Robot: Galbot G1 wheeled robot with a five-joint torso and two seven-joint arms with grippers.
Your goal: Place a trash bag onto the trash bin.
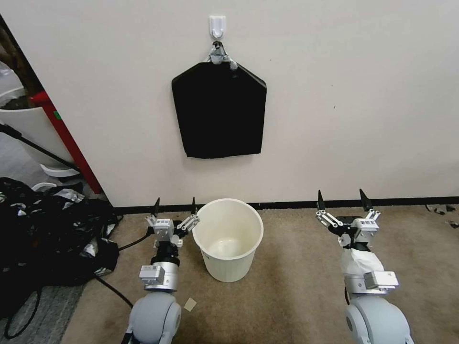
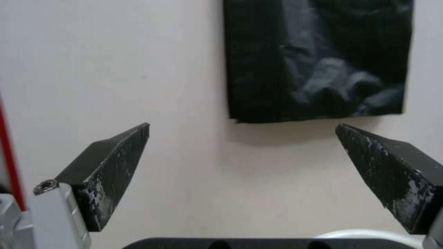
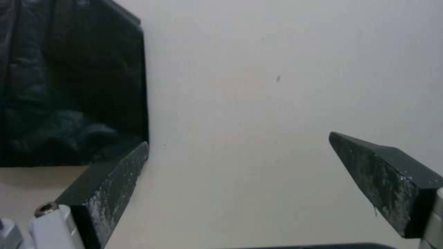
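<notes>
Both tools are spread and hold nothing: the left tool (image 1: 174,204) hovers just beside the rim of the one cream-white trash bin (image 1: 228,260) on the carpet, the right tool (image 1: 343,199) well apart from it. One flat black five-sided bundle (image 1: 219,111) hangs from a wall hook (image 1: 217,26); a heap of black plastic (image 1: 45,229) lies left

Bare carpet (image 1: 296,267) right of trash bin (image 1: 228,239); black heap (image 1: 48,229) crowding left

A: Bin (image 1: 228,239) is showing cream-white, plain. Bundle (image 1: 219,111) on the wall is reading flat black, grey tape on top.

B: Carpet (image 1: 296,277) is showing mottled brown. Far-left heap (image 1: 48,229) is glinting black and silver.
</notes>
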